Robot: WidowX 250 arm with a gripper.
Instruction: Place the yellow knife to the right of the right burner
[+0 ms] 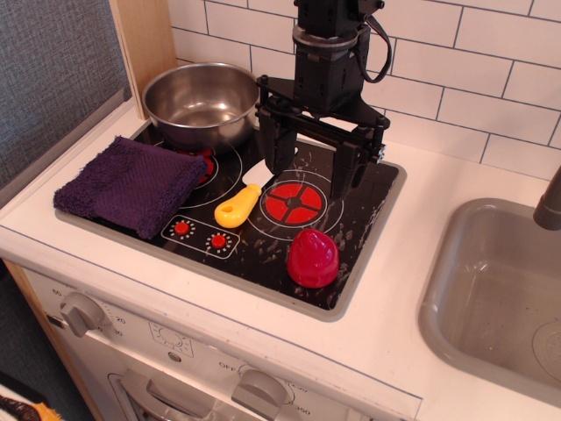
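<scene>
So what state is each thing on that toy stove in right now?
claw: open, empty, hanging above the stovetop
yellow knife: lying flat between the two burners
right burner: uncovered
steel pot: upright, looks empty
purple cloth: folded, over the stove's left edge
red dome toy: upright

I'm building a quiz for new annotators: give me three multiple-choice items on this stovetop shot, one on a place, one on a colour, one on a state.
1. Where does the knife lie?
A. in the sink
B. between the two burners
C. on the cloth

2. What colour is the cloth?
A. purple
B. green
C. white

3. How do the gripper jaws stand?
A. shut on the knife
B. shut on the pot
C. open, holding nothing

Answers: 1 B, its yellow handle rests on the black glass left of the right burner. 2 A, the folded cloth at the stove's left is dark purple. 3 C, the jaws hang apart above the burner with nothing between them.
</scene>
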